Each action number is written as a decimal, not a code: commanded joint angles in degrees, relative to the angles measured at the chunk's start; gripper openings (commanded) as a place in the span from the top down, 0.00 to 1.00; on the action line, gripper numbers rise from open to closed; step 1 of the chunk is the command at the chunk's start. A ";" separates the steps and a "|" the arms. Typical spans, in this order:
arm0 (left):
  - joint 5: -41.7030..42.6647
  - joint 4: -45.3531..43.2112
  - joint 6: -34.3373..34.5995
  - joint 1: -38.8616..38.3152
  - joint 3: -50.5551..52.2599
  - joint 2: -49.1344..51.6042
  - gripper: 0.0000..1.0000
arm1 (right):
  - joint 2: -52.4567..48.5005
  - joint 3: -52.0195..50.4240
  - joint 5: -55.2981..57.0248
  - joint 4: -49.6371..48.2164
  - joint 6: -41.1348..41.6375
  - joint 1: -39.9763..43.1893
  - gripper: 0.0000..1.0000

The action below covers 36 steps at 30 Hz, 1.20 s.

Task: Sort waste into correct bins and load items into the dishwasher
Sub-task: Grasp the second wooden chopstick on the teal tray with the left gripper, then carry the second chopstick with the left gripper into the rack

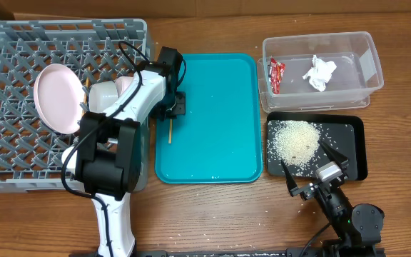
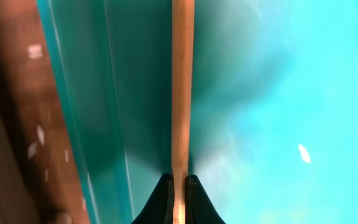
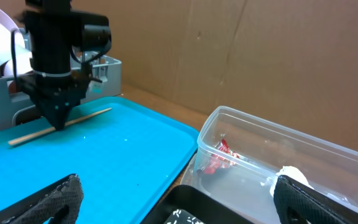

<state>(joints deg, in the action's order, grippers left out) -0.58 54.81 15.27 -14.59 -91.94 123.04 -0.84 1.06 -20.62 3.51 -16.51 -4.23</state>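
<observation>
Wood first: a thin wooden chopstick lies along the left side of the flat teal plastic serving tray. The left gripper is pinching it, black fingertips pressed to both sides of the stick. Meanwhile the right gripper is spread wide and holds nothing. It sits over the shallow black rectangular tray that holds the heap of white rice grains.

Handling, as we judge it: the stick is light, stiff and smooth, so it can roll or pivot between the pads. A hold near mid-length keeps it level, and an end hold would let it swing. It won't break easily, but it could slip through the lattice of the rack.

The left wrist view shows the pinch close up, plus one stray grain on the teal. It is blurred, so we cannot tell if the stick is off the tray.

The right wrist view gives the whole stick side-on, with the grip at about its middle. It also shows the clear rectangular plastic tub holding the small red snack wrapper and the crumpled white tissue.

The overhead view shows the large square grey plastic dish rack, on the desk just left of the tray. A large round pale pink plate and a small white bowl are already in it. In that view the arm hides most of the stick.
</observation>
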 commanded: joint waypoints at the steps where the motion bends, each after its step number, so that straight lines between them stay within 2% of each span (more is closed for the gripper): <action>1: 1.51 3.85 -1.73 0.09 -5.22 -10.58 0.96 | 0.46 -0.59 -0.04 -0.37 0.20 -0.24 0.00; 4: -4.98 8.59 -4.17 0.11 -6.43 -18.62 0.96 | 0.46 -0.59 -0.04 -0.37 0.20 -0.24 0.00; 5: -14.08 11.65 -4.59 0.15 -6.43 -22.69 0.96 | 0.46 -0.59 -0.04 -0.37 0.20 -0.24 0.00; 6: -19.69 13.22 -4.59 0.33 -6.40 -24.35 0.96 | 0.46 -0.59 -0.04 -0.37 0.20 -0.24 0.00; 10: -36.59 17.75 -5.35 3.21 -6.36 -26.36 0.96 | 0.46 -0.59 -0.04 -0.37 0.20 -0.24 0.00; 15: -36.11 14.80 -9.40 12.20 -4.37 -24.98 0.96 | 0.46 -0.59 -0.04 -0.37 0.20 -0.24 0.00; 19: -27.43 12.26 -18.29 18.56 -3.87 -22.34 0.96 | 0.46 -0.59 -0.04 -0.37 0.20 -0.24 0.00; 21: -24.79 10.93 -19.15 20.83 -3.87 -20.72 0.96 | 0.46 -0.59 -0.04 -0.37 0.20 -0.24 0.00; 29: -25.29 9.62 -21.73 22.40 -3.85 -17.68 0.96 | 0.46 -0.59 -0.04 -0.37 0.20 -0.24 0.00; 30: -25.29 9.75 -21.73 22.43 -3.85 -17.46 0.90 | 0.46 -0.59 -0.04 -0.37 0.20 -0.24 0.00; 32: -25.31 10.03 -21.42 22.45 -3.85 -17.40 0.67 | 0.46 -0.59 -0.04 -0.37 0.20 -0.24 0.00; 33: -25.33 10.19 -20.98 22.45 -3.93 -17.59 0.59 | 0.46 -0.59 -0.04 -0.37 0.17 -0.24 0.00; 34: -25.33 10.60 -19.89 22.45 -4.31 -17.92 0.41 | 0.46 -0.59 -0.04 -0.37 0.17 -0.24 0.00; 35: -25.24 11.56 -18.62 22.45 -5.20 -18.40 0.00 | 0.46 -0.59 -0.04 -0.37 0.20 -0.24 0.00; 36: -25.22 12.61 -17.14 22.34 -6.14 -18.78 0.00 | 0.46 -0.59 -0.04 -0.37 0.20 -0.24 0.00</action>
<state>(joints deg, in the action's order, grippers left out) -26.35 65.60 -4.62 7.29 -95.96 105.06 -0.84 1.06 -20.60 3.49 -16.51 -4.23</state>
